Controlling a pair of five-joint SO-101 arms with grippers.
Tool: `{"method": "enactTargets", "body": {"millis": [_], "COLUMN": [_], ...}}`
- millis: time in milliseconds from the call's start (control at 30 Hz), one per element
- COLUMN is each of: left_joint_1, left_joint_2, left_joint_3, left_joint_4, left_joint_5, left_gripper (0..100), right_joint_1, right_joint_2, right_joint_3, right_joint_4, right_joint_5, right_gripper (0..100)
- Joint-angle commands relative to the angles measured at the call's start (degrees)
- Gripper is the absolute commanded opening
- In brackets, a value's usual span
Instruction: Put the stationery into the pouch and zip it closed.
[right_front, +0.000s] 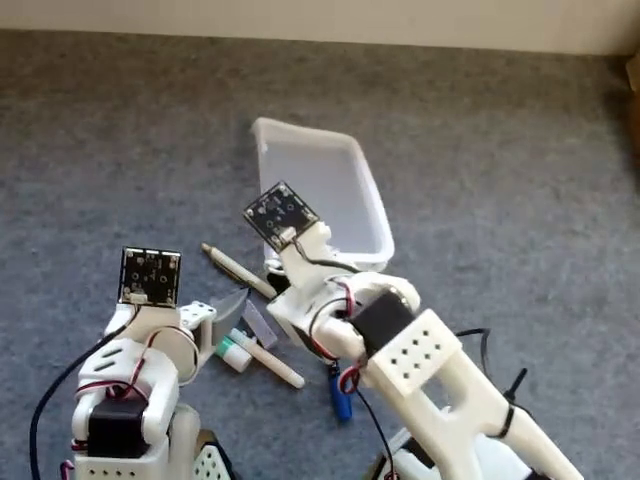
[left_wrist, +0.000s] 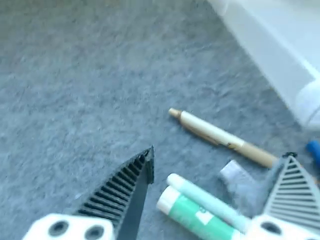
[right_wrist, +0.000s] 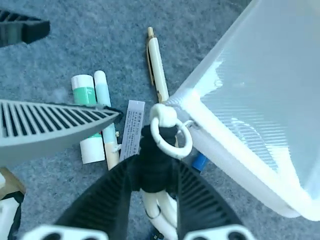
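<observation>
High view: grey carpet (right_front: 120, 120), pale band (right_front: 300, 15) behind | left claw (left_wrist: 220, 154) spread | right claw (right_wrist: 155, 167) grips zip pull (right_wrist: 162, 117)

The white left arm (right_front: 135, 375) stood low and upright, its left hand (left_wrist: 220, 155) spread wide, black ribbed finger (left_wrist: 125, 185) and grey ribbed finger (left_wrist: 292, 192) well apart. The white right arm (right_front: 440, 380) slanted in beside it, its right hand (right_wrist: 152, 167) pinched on a small black zip tab (right_wrist: 153, 150) with a white ring.
</observation>
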Motion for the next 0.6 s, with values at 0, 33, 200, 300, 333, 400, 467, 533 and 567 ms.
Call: {"method": "enactTargets", "body": {"millis": [0, 33, 200, 300, 333, 400, 467, 533, 567], "left_joint_1": [3.03, 3.12, 3.12, 4.18, 5.32, 7.78, 9.10, 9.01, 9.01], "left_joint_2": [-0.40, -0.40, -0.40, -0.40, -0.40, -0.40, -0.40, -0.40, -0.40], "left_joint_3": [-3.21, -3.38, -3.12, -3.12, -3.03, -2.15, -0.40, 1.63, 2.33], "left_joint_4": [-3.52, -3.69, -5.71, -5.89, -5.89, -5.89, -7.65, -10.11, -10.90], "left_joint_5": [2.29, 2.37, 2.46, 2.46, 2.46, 2.55, 3.69, 3.96, 3.96], "left_gripper": [36, 36, 36, 36, 36, 35, 35, 35, 35], "right_joint_1": [0.75, 0.75, 0.48, 0.31, 0.31, 0.31, 0.31, 0.13, -0.40], "right_joint_2": [-4.00, -4.18, -4.26, -4.62, -4.79, -4.79, -4.70, -4.79, -4.79], "right_joint_3": [-0.22, -0.22, -0.22, -0.40, -0.40, -0.40, -0.40, -0.40, -0.40], "right_joint_4": [0.40, 0.40, 0.66, 1.98, 2.07, 2.07, 2.07, 2.07, 2.15], "right_joint_5": [0.70, 0.70, 0.70, 0.70, 0.70, 0.70, 0.70, 0.70, 0.70], "right_gripper": [0.5, 0.5, 0.5, 0.5, 0.5, 0.5, 0.5, 0.5, 0.5]}}
